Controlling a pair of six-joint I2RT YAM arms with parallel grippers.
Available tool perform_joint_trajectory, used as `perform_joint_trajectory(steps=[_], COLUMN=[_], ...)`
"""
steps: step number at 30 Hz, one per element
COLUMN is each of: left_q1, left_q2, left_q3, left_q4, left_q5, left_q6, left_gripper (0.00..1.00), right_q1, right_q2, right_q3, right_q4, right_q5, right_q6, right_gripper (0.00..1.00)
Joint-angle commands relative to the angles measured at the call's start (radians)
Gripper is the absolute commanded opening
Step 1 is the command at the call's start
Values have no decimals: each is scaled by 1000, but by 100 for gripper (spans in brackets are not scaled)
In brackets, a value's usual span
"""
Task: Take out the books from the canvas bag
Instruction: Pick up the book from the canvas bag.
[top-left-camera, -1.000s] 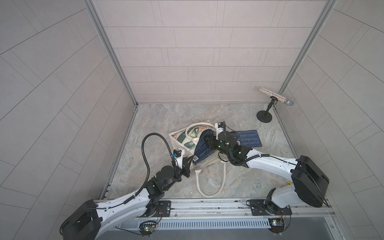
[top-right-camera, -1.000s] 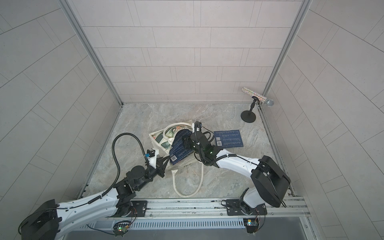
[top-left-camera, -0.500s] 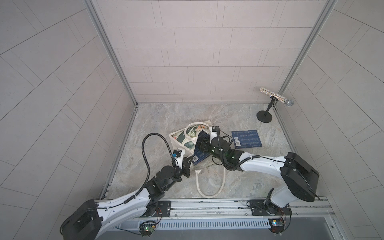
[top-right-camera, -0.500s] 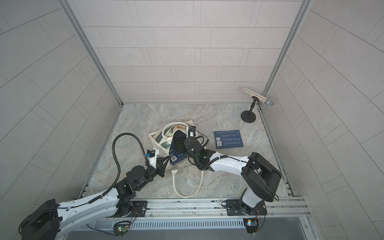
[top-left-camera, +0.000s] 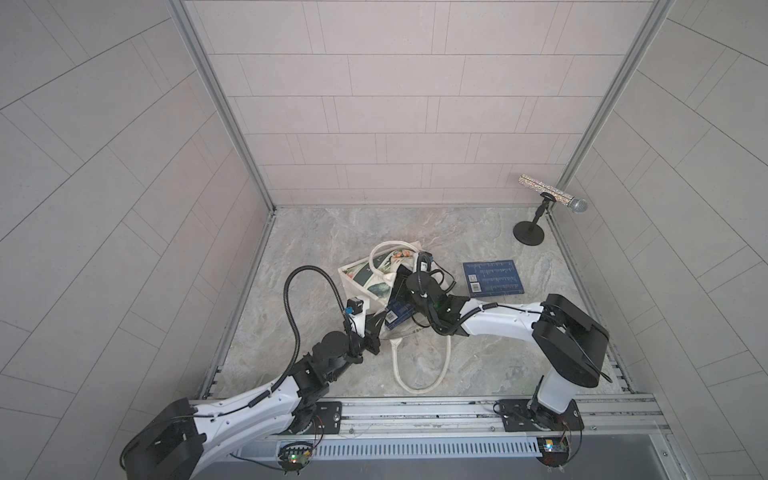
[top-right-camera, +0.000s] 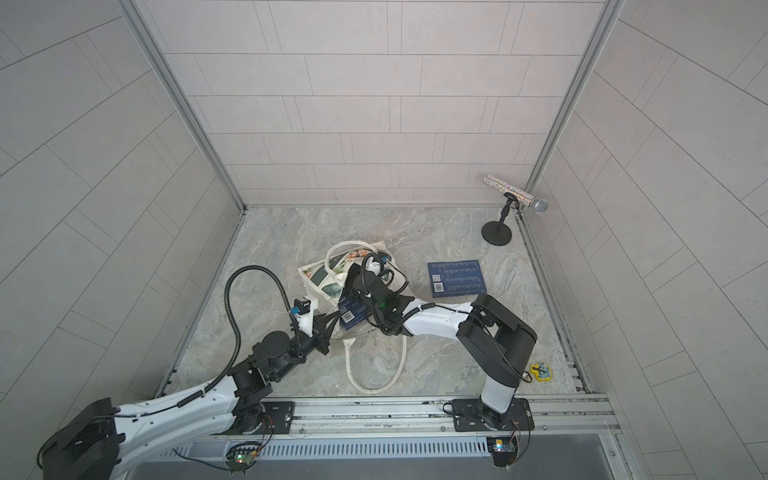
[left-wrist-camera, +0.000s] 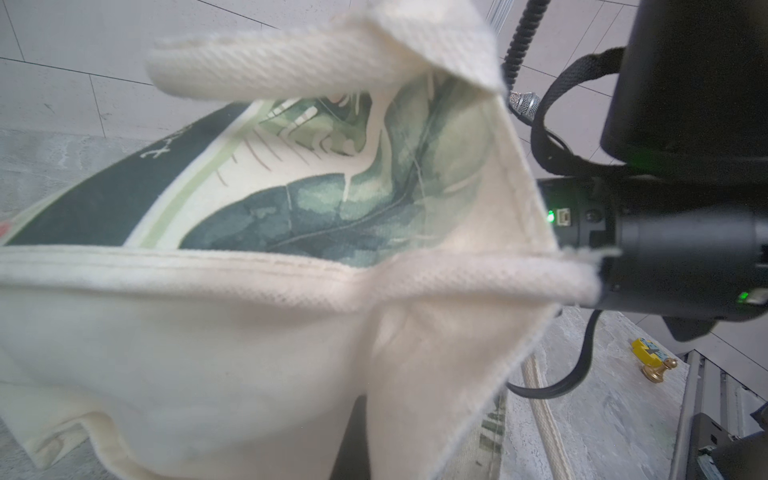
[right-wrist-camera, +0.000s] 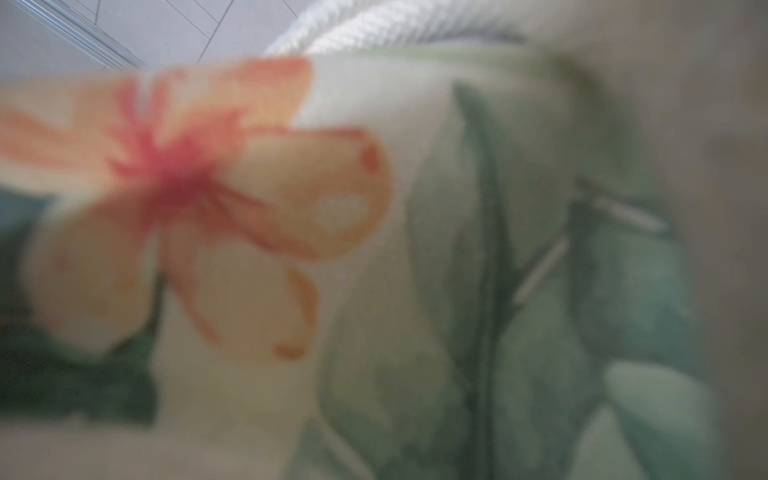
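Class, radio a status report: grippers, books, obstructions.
Left gripper shut on canvas bag. Right gripper at bag mouth, jaws hidden by cloth. One navy book out on table, second navy book partly inside.

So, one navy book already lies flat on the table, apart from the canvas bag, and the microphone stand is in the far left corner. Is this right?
Not quite: the microphone stand is in the far right corner, as both top views show. The rest holds: one navy book lies flat on the table, apart from the canvas bag.
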Motion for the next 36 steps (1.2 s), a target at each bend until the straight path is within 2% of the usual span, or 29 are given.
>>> perform_joint_trajectory(steps=[1,5,8,12,18,22,27,31,36], left_q1=[-6,-6,-6,-6,-6,-6,-6,-6,-6], left_q2=[-6,-6,-9,-22,-39,-29,-28,-27,-10], left_q3=[10,10,9,4,-3,2,6,11,19], left_q4=[51,51,50,41,39,36,27,9,11], left_q5=[50,47,32,-15,-51,-58,-78,-97,-91], left_q6=[16,16,17,8,-1,-7,-12,-17,-13], left_gripper=[0,0,0,0,0,0,0,0,0], right_q1=[-13,-14,-14,-8,-9,-51,-83,-87,-137], right_q2=[8,-25,-69,-169,-353,-419,-487,-592,-703], right_q3=[4,-5,-34,-54,-64,-71,-71,-68,-40], right_q4=[-33,-55,-53,-108,-347,-450,-552,-602,-627], right_q5=[12,16,-17,-97,-172,-336,-478,-494,-517], right_q6=[-17,-77,-104,-210,-435,-559,-643,-698,-680], right_gripper=[36,11,2,0,0,0,0,0,0])
